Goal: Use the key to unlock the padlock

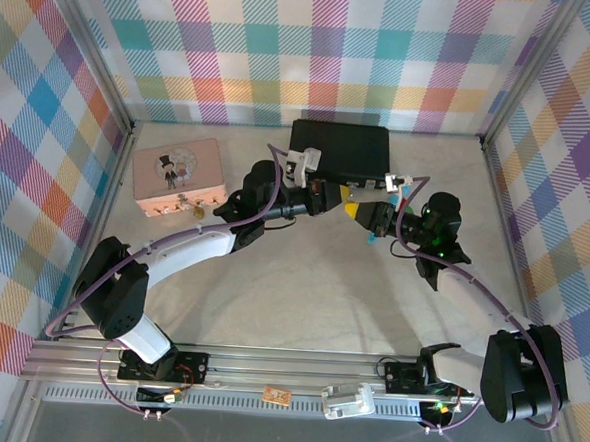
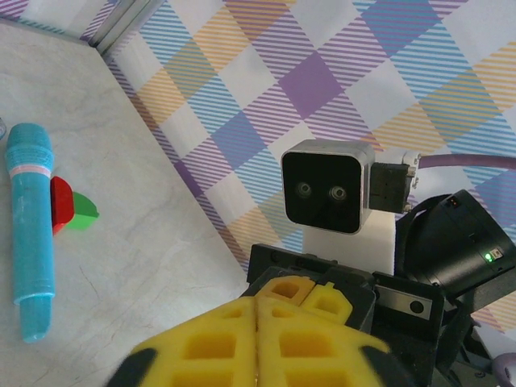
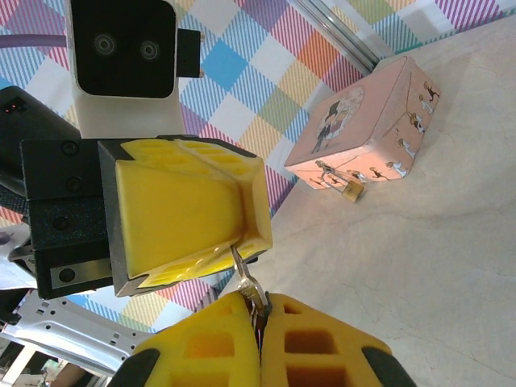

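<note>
— Right hand (image 3: 260,322) pinches the thin silver key (image 3: 248,282) between pressed-together yellow pads; left hand (image 3: 242,242) squeezes its other end.
— And the padlock (image 3: 352,192)?
— Brass body, silver shackle, hanging on the cartoon-printed pink tin (image 3: 371,121), well apart.

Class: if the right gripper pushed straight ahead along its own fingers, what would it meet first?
The yellow-padded left gripper, which faces it tip to tip and apparently very close. The right gripper is shut on the small silver metal key, which bridges the short gap between them.
</note>
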